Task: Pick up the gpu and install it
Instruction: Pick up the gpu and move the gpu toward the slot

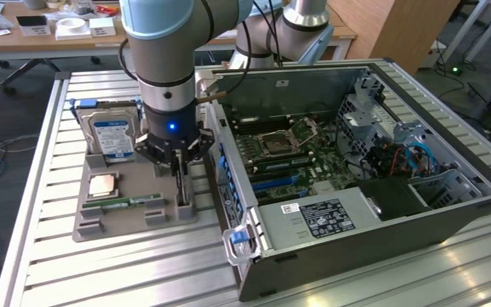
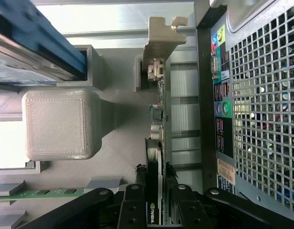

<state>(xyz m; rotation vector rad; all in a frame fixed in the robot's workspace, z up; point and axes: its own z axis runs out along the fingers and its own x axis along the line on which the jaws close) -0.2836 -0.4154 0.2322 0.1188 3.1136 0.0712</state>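
The gpu (image 1: 182, 187) (image 2: 156, 114) is a thin dark card standing on edge in a slot of the grey holder tray (image 1: 117, 225), its metal bracket (image 2: 161, 38) at the far end. My gripper (image 1: 176, 167) (image 2: 154, 174) hangs straight down over it. In the wrist view the two black fingers (image 2: 136, 191) press against the card's two faces, so the gripper is shut on it. The card still sits in its slot. The open computer case (image 1: 450, 211) lies just to the exterior view's right, motherboard (image 1: 288, 153) facing up.
The holder tray also carries a blue-labelled hard drive (image 1: 113, 134) (image 2: 32, 43), a processor (image 1: 103, 185) and a green memory stick (image 1: 130, 201) (image 2: 42, 193). A grey holder post (image 2: 56, 124) stands beside the card. The case's rear panel (image 2: 252, 95) is close on its other side.
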